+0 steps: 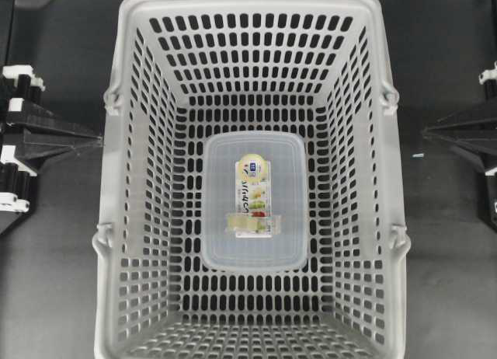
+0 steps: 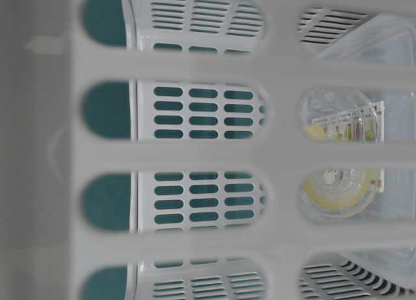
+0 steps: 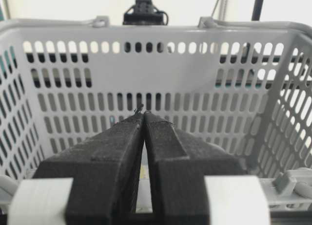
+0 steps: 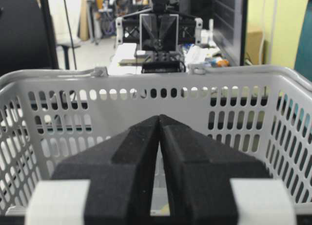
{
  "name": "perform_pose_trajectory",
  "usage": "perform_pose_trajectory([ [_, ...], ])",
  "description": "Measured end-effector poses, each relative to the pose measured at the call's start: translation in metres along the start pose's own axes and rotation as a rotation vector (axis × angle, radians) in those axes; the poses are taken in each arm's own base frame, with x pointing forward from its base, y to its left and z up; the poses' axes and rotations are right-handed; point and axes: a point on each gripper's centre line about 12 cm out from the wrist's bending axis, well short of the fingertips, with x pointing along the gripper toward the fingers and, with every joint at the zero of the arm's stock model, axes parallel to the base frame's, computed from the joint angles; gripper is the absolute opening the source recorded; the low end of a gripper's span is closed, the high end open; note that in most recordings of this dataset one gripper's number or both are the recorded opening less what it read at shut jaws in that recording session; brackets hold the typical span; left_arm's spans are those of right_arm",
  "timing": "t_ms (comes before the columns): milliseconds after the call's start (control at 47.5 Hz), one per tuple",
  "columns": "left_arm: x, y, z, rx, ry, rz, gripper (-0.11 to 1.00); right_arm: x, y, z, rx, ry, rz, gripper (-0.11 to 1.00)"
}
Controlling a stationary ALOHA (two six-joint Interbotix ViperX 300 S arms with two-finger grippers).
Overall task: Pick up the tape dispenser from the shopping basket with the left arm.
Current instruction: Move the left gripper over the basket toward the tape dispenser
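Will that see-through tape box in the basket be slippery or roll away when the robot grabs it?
The tape dispenser looks like smooth clear plastic, so probably a bit slippery. It lies flat on the lid of a clear plastic container in the shopping basket, so it likely slides rather than rolls. It seems stiff and fairly light.

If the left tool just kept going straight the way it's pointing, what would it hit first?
Most likely the shopping basket: the left tool, shut, points at its near slotted wall. Depth is unclear.

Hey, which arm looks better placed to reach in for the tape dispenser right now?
Neither clearly: the tape dispenser lies mid-basket, both arms parked outside it. The left end effector and the right are shut. The task names left.
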Motion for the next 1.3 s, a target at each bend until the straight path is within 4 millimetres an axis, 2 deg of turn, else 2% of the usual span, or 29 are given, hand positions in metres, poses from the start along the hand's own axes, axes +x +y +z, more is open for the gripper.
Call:
perform_pose_trajectory([
  [63, 0.002, -0.002, 0.002, -0.003, 0.011, -0.011, 0.02, 0.0, 0.0, 0.0, 0.001, -0.002, -0.002, 0.0],
  [231, 0.029, -0.018, 0.03, -0.039, 0.097, -0.08, 0.0, 0.0, -0.001, 0.0, 0.007, 0.001, -0.007, 0.0],
  [526, 0.098, -0.028, 0.021, -0.035, 0.451, -0.08, 0.0, 0.001, -0.001, -0.007, 0.011, 0.087, -0.004, 0.02],
  [610, 0.117, -0.03, 0.018, -0.027, 0.53, -0.076, 0.0, 0.001, 0.001, -0.008, 0.011, 0.107, 0.003, 0.19],
  [800, 0.151, -0.035, 0.005, -0.014, 0.697, -0.071, 0.0, 0.0, 0.002, -0.008, 0.012, 0.115, 0.011, 0.69],
  [884, 0.166, -0.038, 0.0, -0.004, 0.769, -0.071, 0.0, 0.0, 0.002, -0.008, 0.012, 0.115, 0.011, 0.76],
  [989, 0.178, -0.039, -0.007, 0.005, 0.859, -0.066, 0.02, 0.0, 0.003, -0.008, 0.013, 0.115, 0.012, 0.74],
  [1010, 0.18, -0.039, -0.009, 0.008, 0.875, -0.064, 0.04, 0.0, 0.003, -0.008, 0.013, 0.115, 0.012, 0.74],
  [1073, 0.186, -0.04, -0.014, 0.01, 0.924, -0.061, 0.18, 0.0, 0.003, -0.008, 0.013, 0.114, 0.014, 0.74],
  [1242, 0.2, -0.04, -0.03, 0.012, 1.007, -0.053, 0.67, 0.0, 0.004, -0.008, 0.011, 0.114, 0.019, 0.74],
  [1305, 0.205, -0.041, -0.039, 0.014, 1.031, -0.05, 0.82, 0.0, 0.004, -0.008, 0.013, 0.114, 0.02, 0.74],
])
